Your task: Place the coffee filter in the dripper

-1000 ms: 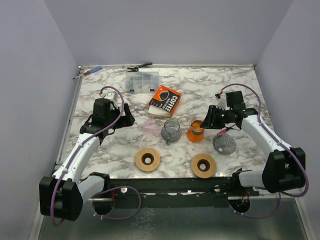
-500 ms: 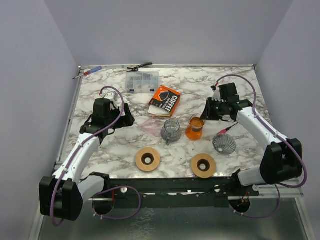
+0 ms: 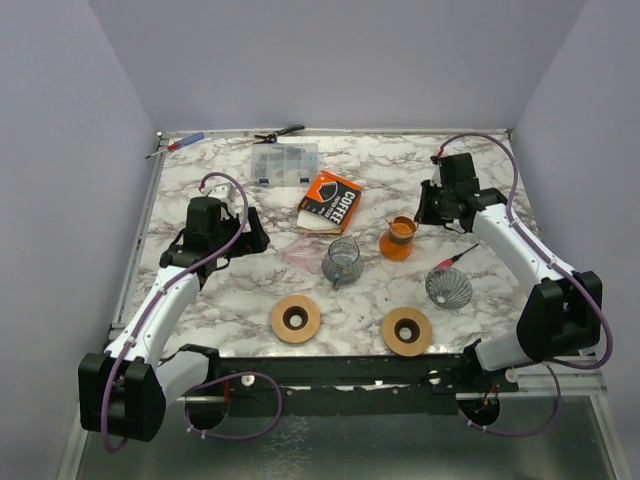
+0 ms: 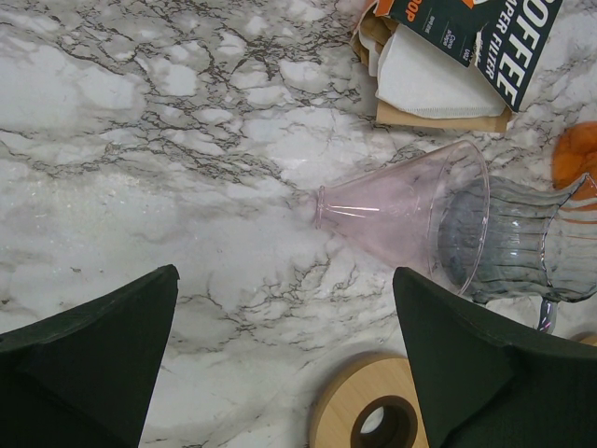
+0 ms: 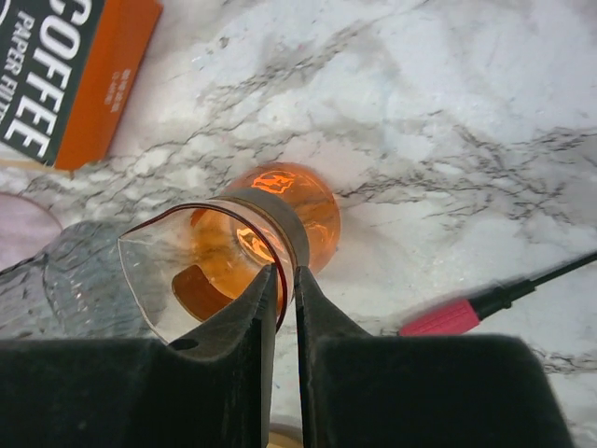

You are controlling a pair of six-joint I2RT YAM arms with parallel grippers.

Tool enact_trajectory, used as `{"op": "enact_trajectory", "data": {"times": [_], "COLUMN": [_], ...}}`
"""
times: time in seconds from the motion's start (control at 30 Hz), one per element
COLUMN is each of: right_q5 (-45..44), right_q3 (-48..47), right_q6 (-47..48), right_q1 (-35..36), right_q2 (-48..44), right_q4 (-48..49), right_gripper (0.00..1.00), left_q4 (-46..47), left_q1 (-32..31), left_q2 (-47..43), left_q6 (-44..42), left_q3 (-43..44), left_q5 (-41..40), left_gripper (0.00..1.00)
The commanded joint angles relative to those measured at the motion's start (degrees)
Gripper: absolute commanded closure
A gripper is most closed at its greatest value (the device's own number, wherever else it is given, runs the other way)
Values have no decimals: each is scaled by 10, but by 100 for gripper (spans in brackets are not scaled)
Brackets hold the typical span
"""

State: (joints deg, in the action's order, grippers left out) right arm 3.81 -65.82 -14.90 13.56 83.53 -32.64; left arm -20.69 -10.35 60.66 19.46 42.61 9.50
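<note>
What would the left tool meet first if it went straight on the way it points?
Probably bare marble table, just short of the pink dripper's narrow end; depth is unclear.

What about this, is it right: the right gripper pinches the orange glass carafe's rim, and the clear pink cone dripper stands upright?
No: in the left wrist view the clear pink cone dripper lies on its side. The right gripper does pinch the rim of the orange glass carafe.
</note>
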Motion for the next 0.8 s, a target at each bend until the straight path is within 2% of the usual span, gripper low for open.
{"op": "enact_trajectory", "data": {"times": [0.0,0.07,0.3,0.43,0.47,0.53,0.6,0.67,0.77], "right_q5": [-111,-132,-125,-95,-88,-77,-67,-57,-22], "right_q3": [-26,-37,-65,-81,-80,-74,-61,-46,-25], "right_q6": [7,2,-5,0,0,0,-2,-6,-16], "right_q1": [0,-4,-21,-21,-21,-21,-21,-21,-22], "right_q2": [23,38,48,42,36,20,-3,-35,-74], "right_q4": [1,-5,3,-5,-5,-6,2,11,21], "right_gripper": [85,85,85,81,76,54,40,31,25], "left_q4": [-5,-5,-5,-5,-5,-5,-5,-1,15], "left_q1": [0,0,0,-1,-1,2,8,10,11], "left_q2": [0,-2,-6,-5,-5,-3,1,9,20], "left_q6": [2,2,1,2,1,1,0,3,17], "left_q3": [-5,-4,-5,-4,-4,-2,7,15,15], "left_q5": [-8,-9,-12,-10,-10,-7,12,25,38], "left_gripper": [1,1,1,1,1,1,1,1,1]}}
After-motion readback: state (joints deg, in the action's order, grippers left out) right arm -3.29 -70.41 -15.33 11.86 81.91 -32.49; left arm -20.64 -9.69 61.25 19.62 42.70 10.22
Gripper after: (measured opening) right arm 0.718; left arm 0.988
